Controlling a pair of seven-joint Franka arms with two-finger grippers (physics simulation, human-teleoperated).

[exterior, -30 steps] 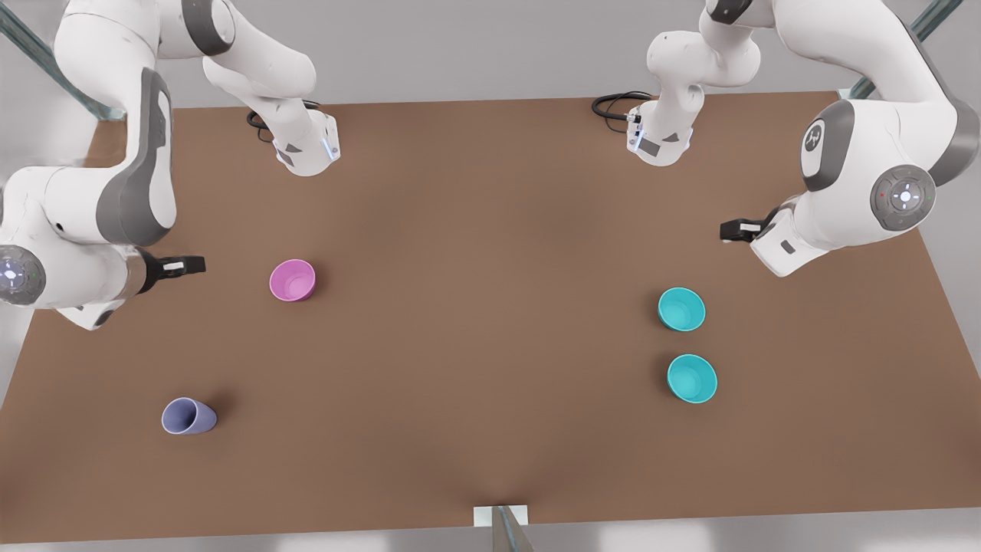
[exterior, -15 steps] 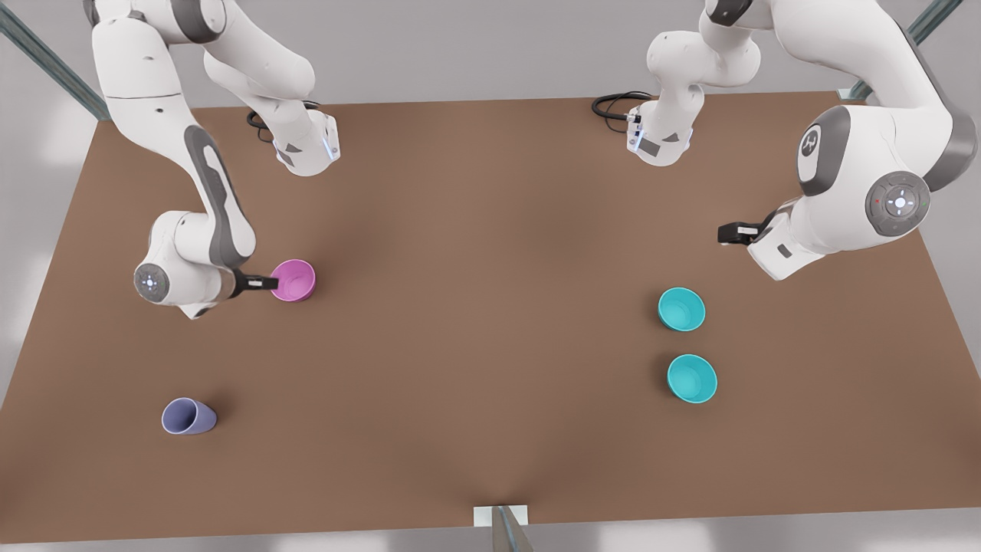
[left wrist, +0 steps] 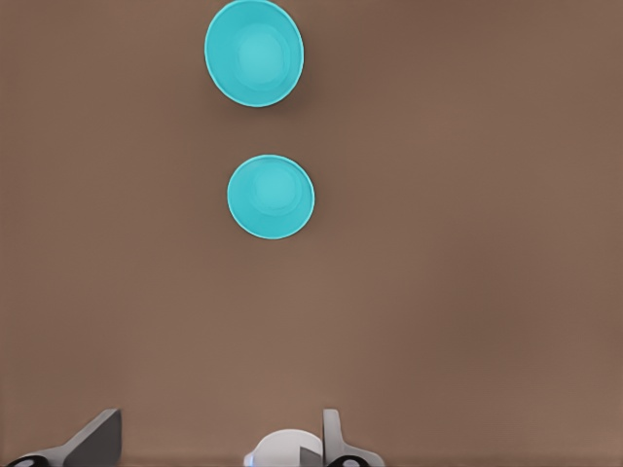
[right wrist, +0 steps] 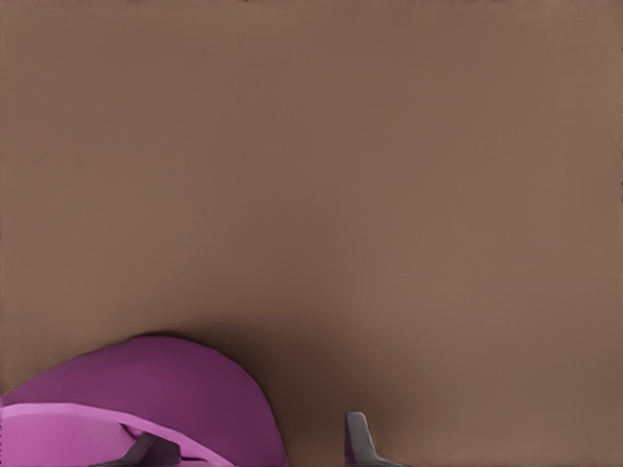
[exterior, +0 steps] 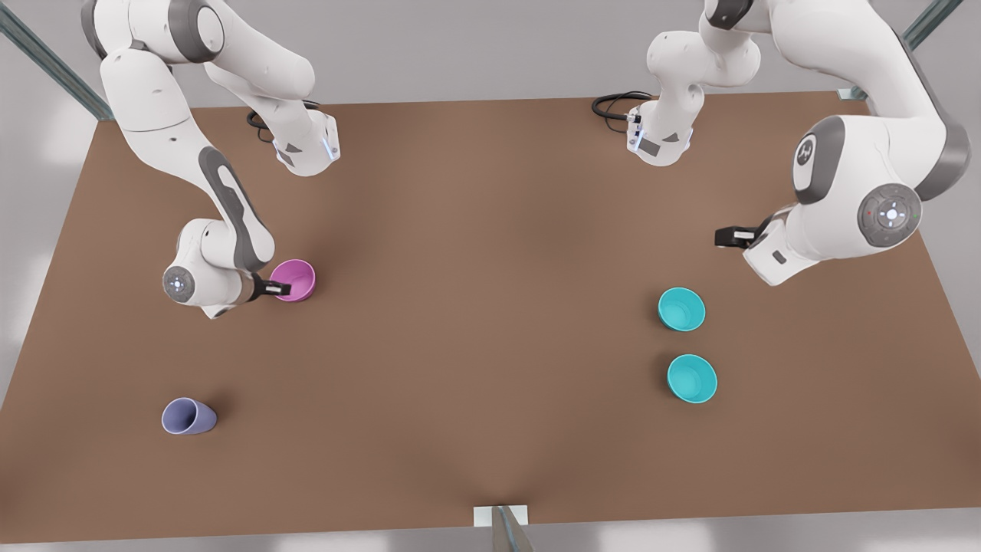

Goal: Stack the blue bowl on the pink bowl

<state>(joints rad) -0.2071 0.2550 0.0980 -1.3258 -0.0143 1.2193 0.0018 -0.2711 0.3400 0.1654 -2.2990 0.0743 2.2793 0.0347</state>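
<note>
The pink bowl (exterior: 295,279) stands upright on the brown table at the front view's left. My right gripper (exterior: 280,289) is low at its rim and open: in the right wrist view one finger sits over the pink bowl (right wrist: 146,399) and the other outside its wall, with the right gripper (right wrist: 253,446) straddling the rim. Two look-alike blue bowls (exterior: 681,309) (exterior: 692,378) stand at the front view's right, and the blue bowls (left wrist: 271,197) (left wrist: 254,52) also appear in the left wrist view. My left gripper (exterior: 724,236) (left wrist: 214,448) hovers open behind them, holding nothing.
A lavender-blue cup (exterior: 188,416) lies near the table's front left corner. Both arm bases (exterior: 306,149) (exterior: 659,142) with black cables stand along the back edge. Bare brown table (exterior: 490,307) stretches between the pink bowl and the blue bowls.
My right arm swung in from the front view's left edge and came down until its gripper reached the pink bowl's rim. My left arm shifted only slightly. No bowl has moved.
</note>
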